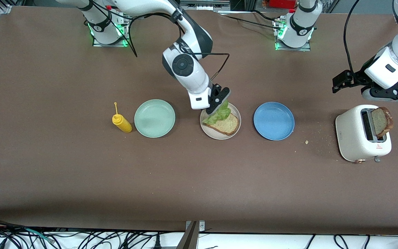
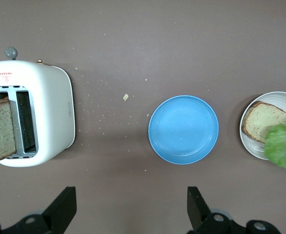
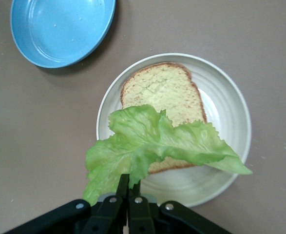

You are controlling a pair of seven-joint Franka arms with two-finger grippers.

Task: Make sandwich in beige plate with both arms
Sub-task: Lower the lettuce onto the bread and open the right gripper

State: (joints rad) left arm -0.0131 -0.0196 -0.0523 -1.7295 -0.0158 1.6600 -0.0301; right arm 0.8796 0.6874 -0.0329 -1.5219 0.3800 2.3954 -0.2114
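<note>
Three plates sit in a row on the table: one mint-green plate [image 1: 154, 118], one beige plate [image 1: 235, 128] and one blue plate [image 1: 273, 120]. There are two slices of bread: one slice [image 1: 224, 125] lying on the beige plate, and a second slice [image 1: 382, 121] standing up in the toaster. One lettuce leaf [image 1: 219, 113]. One yellow squeeze bottle [image 1: 121, 122]. One white toaster [image 1: 362, 134], which has two slots. A few crumbs are scattered on the table near the toaster, too many and too small to count, with one larger crumb [image 1: 306, 141] standing out. Two robot arms, so two grippers: the right gripper [image 1: 216, 107] and the left gripper [image 1: 339, 83].
</note>
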